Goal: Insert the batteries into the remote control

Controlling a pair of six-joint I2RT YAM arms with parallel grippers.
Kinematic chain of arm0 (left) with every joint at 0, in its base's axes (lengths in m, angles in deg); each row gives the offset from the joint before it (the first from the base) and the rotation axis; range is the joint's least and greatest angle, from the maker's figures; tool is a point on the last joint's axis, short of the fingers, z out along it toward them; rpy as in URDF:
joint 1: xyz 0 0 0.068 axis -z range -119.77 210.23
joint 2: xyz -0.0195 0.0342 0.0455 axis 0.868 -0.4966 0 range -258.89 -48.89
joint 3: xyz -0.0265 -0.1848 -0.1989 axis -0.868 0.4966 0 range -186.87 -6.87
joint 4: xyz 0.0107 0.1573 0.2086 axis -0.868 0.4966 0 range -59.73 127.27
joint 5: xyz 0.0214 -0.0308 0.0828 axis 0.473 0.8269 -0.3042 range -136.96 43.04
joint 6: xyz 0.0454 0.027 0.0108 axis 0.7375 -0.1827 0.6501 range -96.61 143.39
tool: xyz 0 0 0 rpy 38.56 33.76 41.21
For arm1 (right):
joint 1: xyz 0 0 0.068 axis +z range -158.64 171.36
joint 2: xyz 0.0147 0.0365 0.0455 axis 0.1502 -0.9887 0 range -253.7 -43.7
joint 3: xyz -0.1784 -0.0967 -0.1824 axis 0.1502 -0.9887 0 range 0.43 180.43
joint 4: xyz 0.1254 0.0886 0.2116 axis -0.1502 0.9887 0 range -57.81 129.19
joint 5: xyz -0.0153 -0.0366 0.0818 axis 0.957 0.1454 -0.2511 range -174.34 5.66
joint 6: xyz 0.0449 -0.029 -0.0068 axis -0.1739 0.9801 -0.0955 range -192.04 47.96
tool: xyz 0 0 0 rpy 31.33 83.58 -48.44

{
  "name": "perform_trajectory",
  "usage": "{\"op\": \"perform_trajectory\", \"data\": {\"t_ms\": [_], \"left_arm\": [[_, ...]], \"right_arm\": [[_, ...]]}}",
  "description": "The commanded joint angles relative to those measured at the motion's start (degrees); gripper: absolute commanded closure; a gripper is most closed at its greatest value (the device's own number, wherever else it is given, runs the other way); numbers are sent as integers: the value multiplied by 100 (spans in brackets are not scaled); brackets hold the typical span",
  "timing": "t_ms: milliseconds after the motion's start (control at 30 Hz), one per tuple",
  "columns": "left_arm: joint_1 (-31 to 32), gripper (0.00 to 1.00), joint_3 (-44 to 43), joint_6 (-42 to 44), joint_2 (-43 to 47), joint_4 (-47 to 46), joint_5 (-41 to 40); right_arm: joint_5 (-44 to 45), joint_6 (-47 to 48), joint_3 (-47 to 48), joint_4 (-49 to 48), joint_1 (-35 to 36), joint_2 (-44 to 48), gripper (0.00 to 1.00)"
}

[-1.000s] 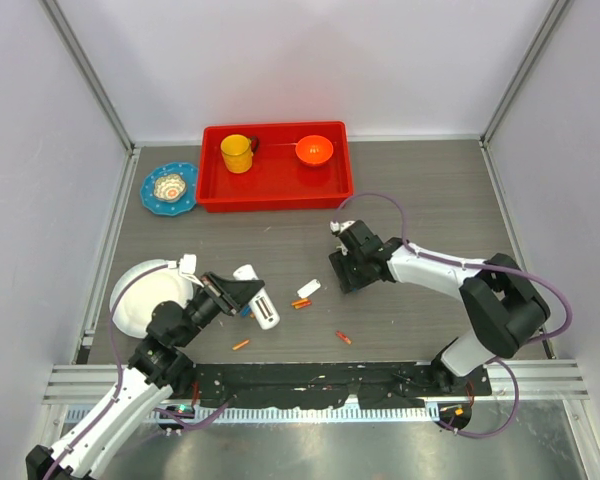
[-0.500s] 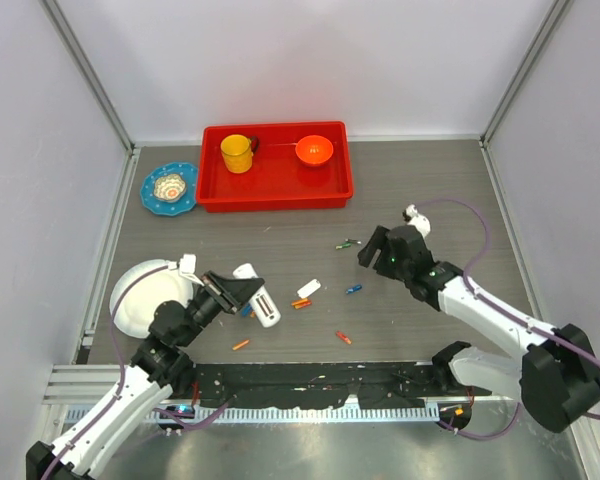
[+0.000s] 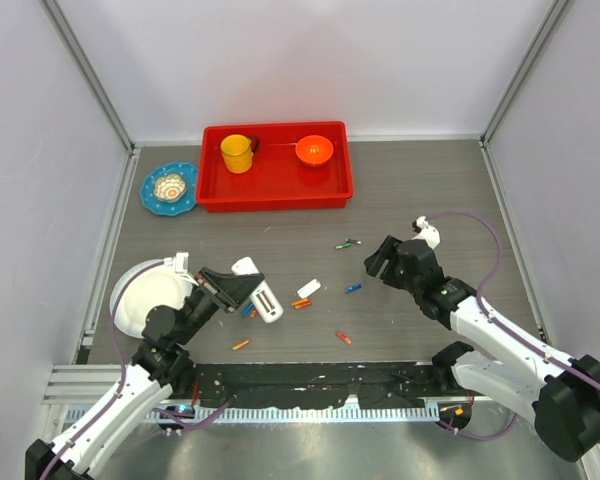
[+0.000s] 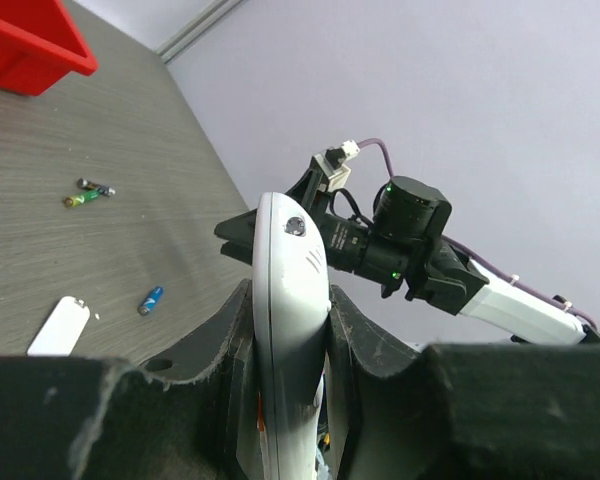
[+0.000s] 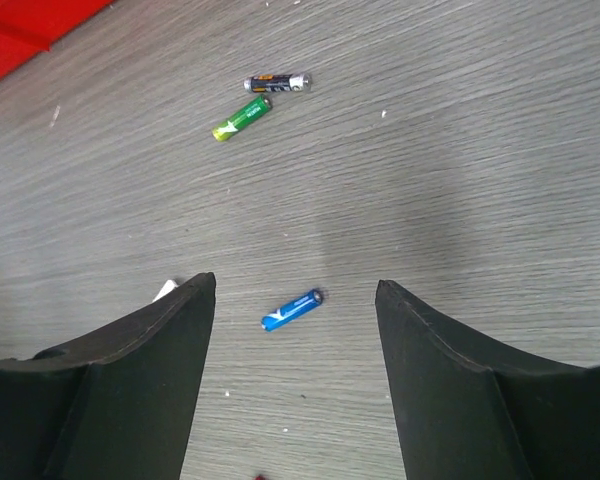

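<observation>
The right arm point(image 3: 495, 335) has swung back off the middle of the table point(image 3: 430, 190) within the last second. The right gripper point(image 5: 292, 285) now hangs spread wide and empty, well to the right of the remote point(image 4: 285, 260), which the left gripper point(image 4: 288, 305) grips edge-on. The white cover point(image 3: 308, 288) lies just right of the remote. A blue battery point(image 5: 292, 309), farther right under the open fingers, plus a green battery point(image 5: 242, 118) and a dark battery point(image 5: 277, 83) beyond, are now exposed. None looks loaded; a pickup seems next
</observation>
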Motion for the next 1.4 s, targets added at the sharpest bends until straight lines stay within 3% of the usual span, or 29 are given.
{"op": "perform_trajectory", "data": {"t_ms": [0, 233, 300, 367, 467, 833, 1367], "left_arm": [[-29, 100, 619, 23, 85, -562, 153], [-29, 100, 646, 84, 95, -640, -14], [-29, 100, 654, 58, 42, -693, 21], [-29, 100, 637, 32, -19, -694, 48], [-29, 100, 611, 5, -90, -685, 39], [-29, 100, 593, -21, 112, -439, 153], [-29, 100, 584, -12, 376, 62, 83]], "right_arm": [[-1, 714, 66, 4, 24, 57, 31], [130, 1417, 268, 426, 296, -119, 54], [148, 1480, 259, 479, 401, -172, 66], [61, 1524, 216, 427, 568, -294, 87], [-9, 1471, 268, 365, 805, -679, 96], [-133, 1401, 752, 128, 1438, -1938, 99], [25, 1287, 874, -312, 1439, -2694, 99]]}}
